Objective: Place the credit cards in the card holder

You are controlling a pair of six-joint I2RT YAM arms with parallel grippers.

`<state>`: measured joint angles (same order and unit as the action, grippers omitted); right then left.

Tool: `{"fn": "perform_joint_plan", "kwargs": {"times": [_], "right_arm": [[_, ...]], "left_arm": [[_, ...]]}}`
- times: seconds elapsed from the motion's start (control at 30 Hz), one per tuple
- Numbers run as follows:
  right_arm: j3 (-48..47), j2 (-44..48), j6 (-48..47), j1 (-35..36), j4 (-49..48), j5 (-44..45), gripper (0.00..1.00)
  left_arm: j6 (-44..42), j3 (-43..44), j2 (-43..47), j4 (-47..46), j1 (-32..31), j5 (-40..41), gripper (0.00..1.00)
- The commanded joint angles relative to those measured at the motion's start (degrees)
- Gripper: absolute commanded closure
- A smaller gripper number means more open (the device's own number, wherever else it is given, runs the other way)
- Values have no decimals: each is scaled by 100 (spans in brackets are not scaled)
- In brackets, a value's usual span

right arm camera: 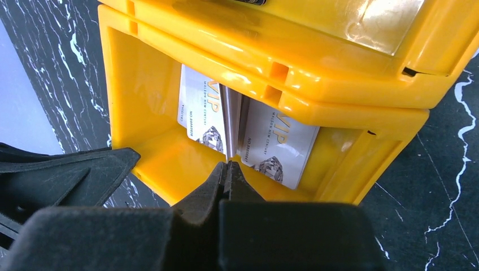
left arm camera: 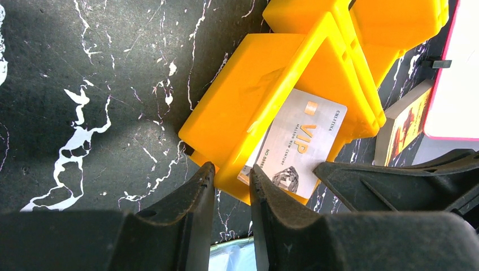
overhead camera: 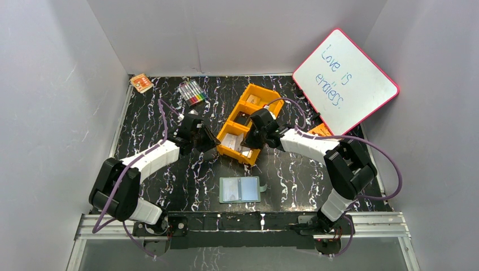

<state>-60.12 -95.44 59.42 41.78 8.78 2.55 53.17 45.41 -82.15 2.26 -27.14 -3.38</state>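
I am working on the pick-up step. The credit cards (right arm camera: 277, 148) are lying flat in the end compartment of the orange tray (right arm camera: 316, 62), the compartment at the tray's lower end in the overhead view. One of them, the upright card (right arm camera: 228, 121), is standing on edge in the middle of the right wrist view, between two flat ones. The right gripper (right arm camera: 229, 168) is reaching into that compartment with its fingers pressed together, and they appear to be pinching the upright card's near edge. The left gripper (left arm camera: 231, 183) is sitting at the tray's lower corner. Its fingers (left arm camera: 195, 197) are only slightly apart, one outside and one inside the long side wall, so I am judging that they are clamping the wall to steady the tray.

The card holder (overhead camera: 239, 189) is lying open on the table at the lower centre of the overhead view, well apart from the tray, its pale inner side facing up.

Next I am expecting to lift the pinched card straight out over the tray wall without dragging its neighbours. Then it goes down the frame to the holder, where I turn it flat enough to slide its edge into a pocket. The grip is thin and on an edge, so I am counting on slow movement.
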Motion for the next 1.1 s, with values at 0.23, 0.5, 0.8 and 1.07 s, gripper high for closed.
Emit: {"fn": "perform_joint_plan", "kwargs": {"times": [0.23,0.5,0.8,1.07], "right_arm": [[-44,391,275,-68,-456,-62,100],[-470,738,538,-155,159,-42,100],[-623,1343,670,-434,673,-343,100],[-466,2378,755,-759,1245,-768,100]], "left_arm": [[-194,-208,155,673,-29,69,100],[-218,-101,130,677,-29,101,100],[-288,192,94,895,-29,212,99],[-365,738,239,1451,-29,47,59]]}}
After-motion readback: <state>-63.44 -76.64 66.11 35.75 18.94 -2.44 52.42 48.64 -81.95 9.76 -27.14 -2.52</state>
